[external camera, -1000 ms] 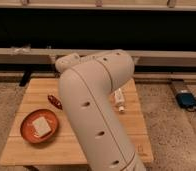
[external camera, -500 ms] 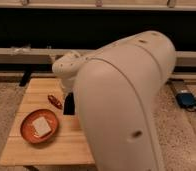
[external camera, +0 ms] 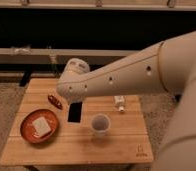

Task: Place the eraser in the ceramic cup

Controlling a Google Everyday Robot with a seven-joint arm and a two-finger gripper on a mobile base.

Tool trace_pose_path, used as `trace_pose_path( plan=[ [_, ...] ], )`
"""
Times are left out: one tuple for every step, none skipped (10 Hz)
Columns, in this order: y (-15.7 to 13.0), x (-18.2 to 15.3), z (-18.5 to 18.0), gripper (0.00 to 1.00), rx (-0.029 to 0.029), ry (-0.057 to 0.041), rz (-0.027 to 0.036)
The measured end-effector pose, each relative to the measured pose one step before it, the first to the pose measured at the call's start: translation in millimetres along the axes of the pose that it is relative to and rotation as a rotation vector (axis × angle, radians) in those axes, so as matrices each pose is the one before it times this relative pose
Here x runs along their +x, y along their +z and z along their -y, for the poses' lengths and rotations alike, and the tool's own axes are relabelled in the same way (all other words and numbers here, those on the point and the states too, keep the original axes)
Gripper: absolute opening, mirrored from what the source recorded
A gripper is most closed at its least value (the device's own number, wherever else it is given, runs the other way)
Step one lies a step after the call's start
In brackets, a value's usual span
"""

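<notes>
A pale ceramic cup (external camera: 100,124) stands upright on the wooden table (external camera: 116,145), right of centre. A white rectangular block (external camera: 41,125), which looks like the eraser, lies on an orange plate (external camera: 30,134) at the table's left. My arm reaches in from the right, with its wrist above the table's far-left part. The dark gripper (external camera: 74,113) hangs below the wrist. It sits between the plate and the cup, just left of the cup and apart from the block.
A small red-brown object (external camera: 54,101) lies on the table behind the plate. A small pale bottle (external camera: 120,103) lies behind the cup on the right. A rail and a dark wall run behind the table. The table's front edge is near the frame's bottom.
My arm has swung up and toward the camera, uncovering the middle and right of the table. The cup and the gripper now show. The plate and block have not moved.
</notes>
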Motion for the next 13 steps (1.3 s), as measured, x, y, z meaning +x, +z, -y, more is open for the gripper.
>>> trace_pose_path(
  plan=[
    [-6.95,8.33,15.94,0.0,0.02505,0.03387,0.01832],
    [-3.08,5.19,14.11,0.0,0.02277,0.03084,0.01082],
    [-1.5,2.66,10.43,0.0,0.01539,0.0212,0.00638],
    [-0.44,0.72,1.85,0.0,0.0029,0.00503,0.00209],
    [-0.11,0.12,-2.68,0.0,-0.00257,-0.00445,0.00002],
    [-0.09,0.15,-0.69,0.0,-0.00076,-0.00124,0.0],
    [0.18,0.07,0.82,0.0,0.00086,0.00134,-0.00037],
    [-0.01,-0.06,-0.41,0.0,-0.00039,-0.0006,0.00003],
    [0.07,-0.01,-0.49,0.0,-0.0004,-0.0007,-0.00013],
    [0.07,0.02,0.44,0.0,0.0004,0.00054,0.00005],
    [2.25,0.08,4.85,0.0,0.00285,0.00241,0.0056],
    [3.15,-1.09,9.34,0.0,0.00347,0.00539,0.00686],
    [3.11,-3.09,12.02,0.0,-0.0059,0.00021,0.00813]
  ],
)
